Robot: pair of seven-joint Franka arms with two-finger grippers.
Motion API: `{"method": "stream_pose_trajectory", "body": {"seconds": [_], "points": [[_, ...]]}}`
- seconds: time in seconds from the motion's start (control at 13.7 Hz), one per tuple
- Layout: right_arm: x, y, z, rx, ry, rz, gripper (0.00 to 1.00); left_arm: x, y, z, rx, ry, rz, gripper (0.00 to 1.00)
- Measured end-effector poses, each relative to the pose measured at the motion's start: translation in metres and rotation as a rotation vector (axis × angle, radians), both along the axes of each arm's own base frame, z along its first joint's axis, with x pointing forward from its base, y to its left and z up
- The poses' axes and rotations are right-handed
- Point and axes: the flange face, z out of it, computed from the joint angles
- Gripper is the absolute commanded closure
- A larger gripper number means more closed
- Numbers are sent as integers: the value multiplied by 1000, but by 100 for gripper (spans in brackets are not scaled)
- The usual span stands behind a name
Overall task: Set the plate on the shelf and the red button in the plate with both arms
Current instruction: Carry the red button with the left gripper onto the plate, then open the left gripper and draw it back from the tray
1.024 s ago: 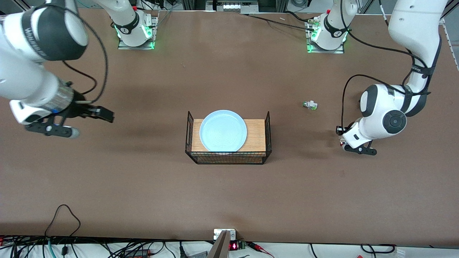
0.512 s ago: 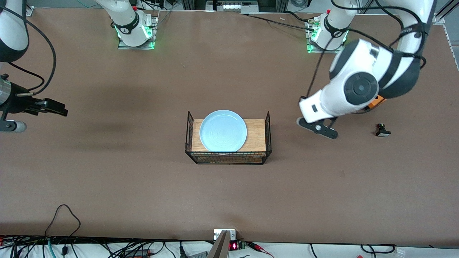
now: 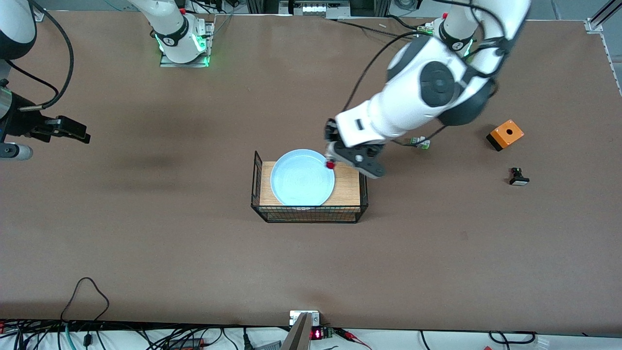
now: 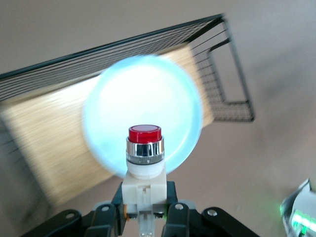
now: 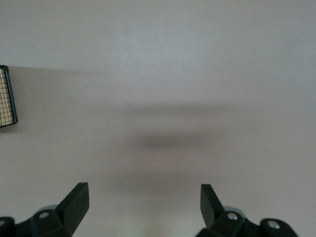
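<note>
The left tool (image 3: 336, 158) has swung in from the left arm's end of the surface (image 3: 194, 253) and now hangs over the rim of the plate (image 3: 299, 182), clamped on the red button (image 3: 330, 165), cap pointing at the plate. The plate lies on the wooden board of a wire basket (image 3: 309, 215). The button looks ready to be lowered and released. The right tool (image 3: 53, 133) has drawn back and waits, spread wide and empty, over bare surface at the right arm's end.
</note>
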Motion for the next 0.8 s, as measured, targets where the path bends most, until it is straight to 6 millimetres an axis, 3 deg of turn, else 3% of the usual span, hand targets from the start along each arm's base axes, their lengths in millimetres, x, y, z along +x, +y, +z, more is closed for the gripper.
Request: {"method": "stream_pose_trajectory", "body": {"seconds": [0.15,0.29,0.37,0.44,0.59,0.8], "points": [[-10,0,15,2,-16,1,0,-1,-28,-41,-29,-8,6,89],[-15,2,26,4,-33,5,0,5,-31,-72,-29,4,20,84],[-16,4,28,4,-36,8,0,8,-28,-82,-20,11,22,50],[-16,5,28,4,-36,11,0,9,-27,-88,-13,16,22,1],[-16,7,27,4,-35,14,0,10,-27,-91,-11,18,21,0],[-16,7,27,4,-36,13,0,16,-24,-75,-21,0,26,0]]}}
